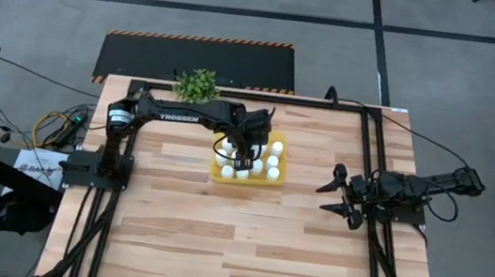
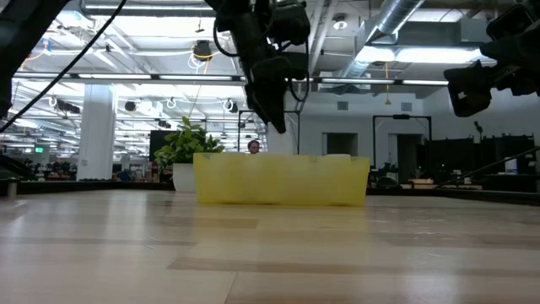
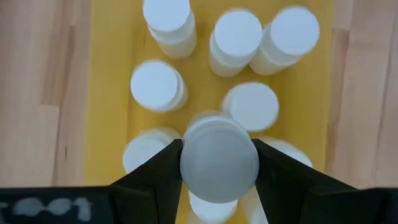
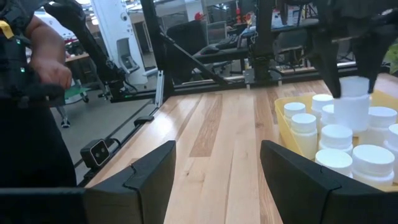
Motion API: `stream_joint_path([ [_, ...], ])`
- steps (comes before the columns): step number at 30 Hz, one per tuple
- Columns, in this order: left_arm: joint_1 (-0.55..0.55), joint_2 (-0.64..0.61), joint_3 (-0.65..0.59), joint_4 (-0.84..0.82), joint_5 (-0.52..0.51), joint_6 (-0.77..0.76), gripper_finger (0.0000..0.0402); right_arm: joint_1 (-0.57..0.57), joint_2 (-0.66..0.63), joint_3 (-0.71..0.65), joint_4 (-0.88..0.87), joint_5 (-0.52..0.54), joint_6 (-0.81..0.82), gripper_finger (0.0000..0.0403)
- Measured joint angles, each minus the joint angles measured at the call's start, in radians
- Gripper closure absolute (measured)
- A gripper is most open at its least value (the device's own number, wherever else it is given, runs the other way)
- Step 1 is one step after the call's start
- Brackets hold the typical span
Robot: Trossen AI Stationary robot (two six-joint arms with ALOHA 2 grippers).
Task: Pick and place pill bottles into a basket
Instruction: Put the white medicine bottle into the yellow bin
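The basket [image 1: 224, 177], a shallow yellow tray, lies at the table's middle, toward the far edge. Several white pill bottles [image 3: 238, 34] stand upright on its floor [image 3: 109, 93]. My left gripper [image 3: 219, 155] hangs over the tray, pointing steeply down and shut on one more pill bottle [image 4: 352, 109]. In the low view this gripper [image 2: 274, 105] is above the tray's wall [image 2: 283, 179]. My right gripper [image 1: 340, 195] waits open at the table's right edge, its fingers level and with nothing between them [image 4: 217, 180]. My left gripper pinches the pill bottle's upper part, at its cap [image 3: 219, 163], between its two fingers [image 3: 163, 165], one on each opposite side. The fingers come from above and point steeply down. The bottle stands upright in the hold, higher than the bottles in the tray.
A small green plant [image 1: 196, 84] stands at the table's far edge, just behind the tray. Bare wood spreads over the near half of the table [image 1: 234, 250]. A person's arm [image 4: 37, 62] shows beyond the table in the right wrist view.
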Motion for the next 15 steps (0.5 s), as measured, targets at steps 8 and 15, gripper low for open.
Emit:
stream_joint_path([
  [8,0.004,0.017,0.001,0.021,0.006,0.001,0.0242,0.0,0.0,0.0,0.0,0.0,0.0,0.0177],
  [15,0.005,0.034,0.0,0.031,0.011,0.001,0.0242,0.0,0.0,0.0,0.0,0.0,0.0,0.0177],
])
